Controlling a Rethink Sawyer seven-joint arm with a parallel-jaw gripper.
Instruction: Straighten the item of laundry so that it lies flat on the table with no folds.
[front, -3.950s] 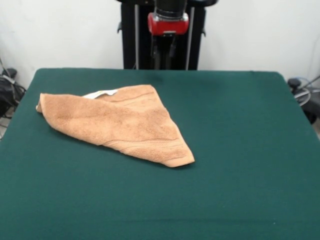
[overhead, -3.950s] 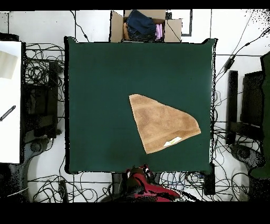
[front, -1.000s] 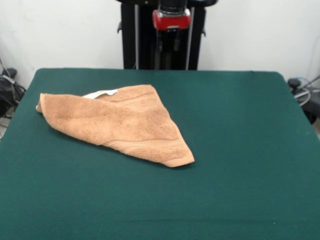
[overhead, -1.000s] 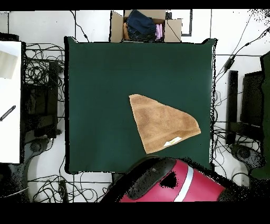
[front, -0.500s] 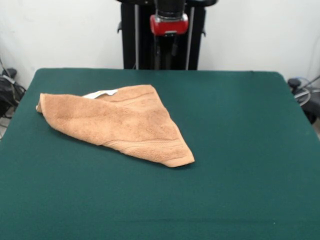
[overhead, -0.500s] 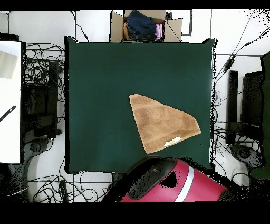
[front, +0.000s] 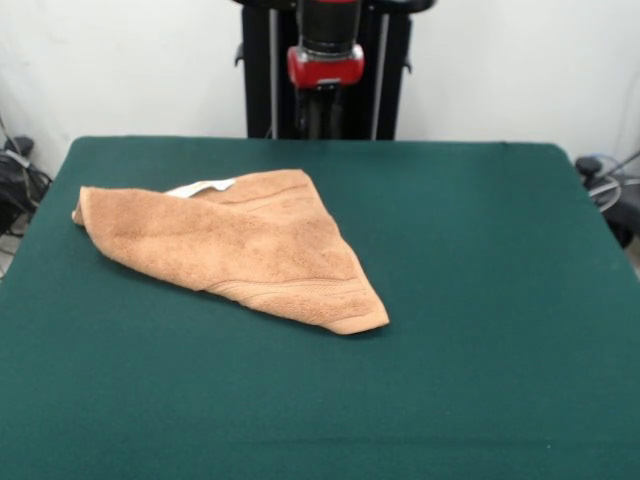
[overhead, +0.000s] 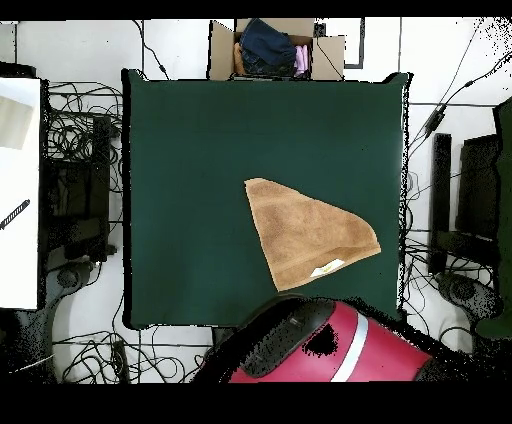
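Green felt covered the table (front: 480, 300), with cables strewn on the floor around it and a cardboard box of clothes (overhead: 272, 48) at one end. Low at the table's back edge hung the gripper (front: 324, 105); whether it was parted or closed I could not tell. Just below and forward of it lay the orange-tan terry towel (front: 240, 245), folded into a rough triangle, its white label (front: 200, 187) peeking out on the gripper's side. It looked soft, light and limp, so I judged a pinch at one loose corner of the top layer best.
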